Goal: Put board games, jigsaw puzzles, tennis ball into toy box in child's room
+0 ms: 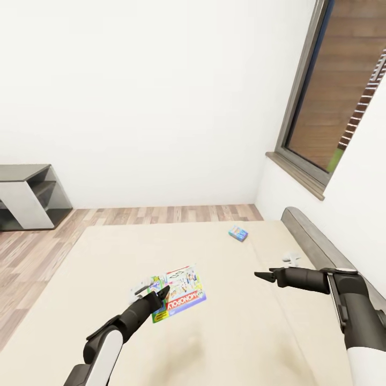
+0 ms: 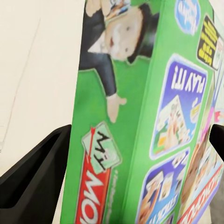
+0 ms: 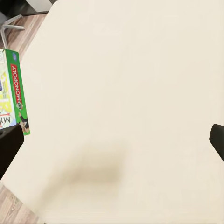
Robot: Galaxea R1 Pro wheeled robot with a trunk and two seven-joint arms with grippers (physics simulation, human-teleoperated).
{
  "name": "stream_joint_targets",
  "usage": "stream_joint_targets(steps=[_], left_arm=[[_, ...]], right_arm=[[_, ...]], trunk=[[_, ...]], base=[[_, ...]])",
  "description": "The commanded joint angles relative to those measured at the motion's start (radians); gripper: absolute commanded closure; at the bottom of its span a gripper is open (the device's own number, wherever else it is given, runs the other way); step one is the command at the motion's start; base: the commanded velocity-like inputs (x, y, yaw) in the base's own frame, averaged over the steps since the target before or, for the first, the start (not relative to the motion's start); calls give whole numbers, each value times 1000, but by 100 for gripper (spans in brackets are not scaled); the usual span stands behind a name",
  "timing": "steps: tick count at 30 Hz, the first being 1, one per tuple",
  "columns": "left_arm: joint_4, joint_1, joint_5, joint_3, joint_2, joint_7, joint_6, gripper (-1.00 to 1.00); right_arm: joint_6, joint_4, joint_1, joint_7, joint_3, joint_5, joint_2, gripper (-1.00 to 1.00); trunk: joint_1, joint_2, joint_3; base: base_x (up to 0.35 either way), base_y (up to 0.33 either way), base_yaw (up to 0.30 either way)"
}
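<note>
The left tool is pinching the edge of the green Monopoly board game, tilting it up off the bed. The right tool is hovering spread and empty, with the small teal game box lying beyond it. Next comes lifting it clear, likely toward the toy box.

green Monopoly box, beige bed

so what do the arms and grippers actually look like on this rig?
Both arms are matte dark grey to black near the wrists, with glossy white shells further back. Left gripper and right gripper have slim, black, tapering fingers. The right forearm carries a thin silver band. No cables or markings are visible.
</note>
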Motion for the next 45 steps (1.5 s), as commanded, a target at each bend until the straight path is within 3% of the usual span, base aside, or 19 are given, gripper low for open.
stream_joint_targets(steps=[1,11,45], left_arm=[[-2,-1,10,-1,0,10,4,100],[6,-1,10,0,0,9,4,100],[6,-1,12,-1,0,9,4,100]], right_arm=[[7,-1,-1,10,-2,9,0,-100],[8,-42,0,10,-3,10,1,-100],[8,-53,-1,10,-5,9,1,-100]], trunk=[[1,-2,-2],[1,-2,-2],[1,-2,-2]], base=[[0,76,0],[0,192,65],[0,285,22]])
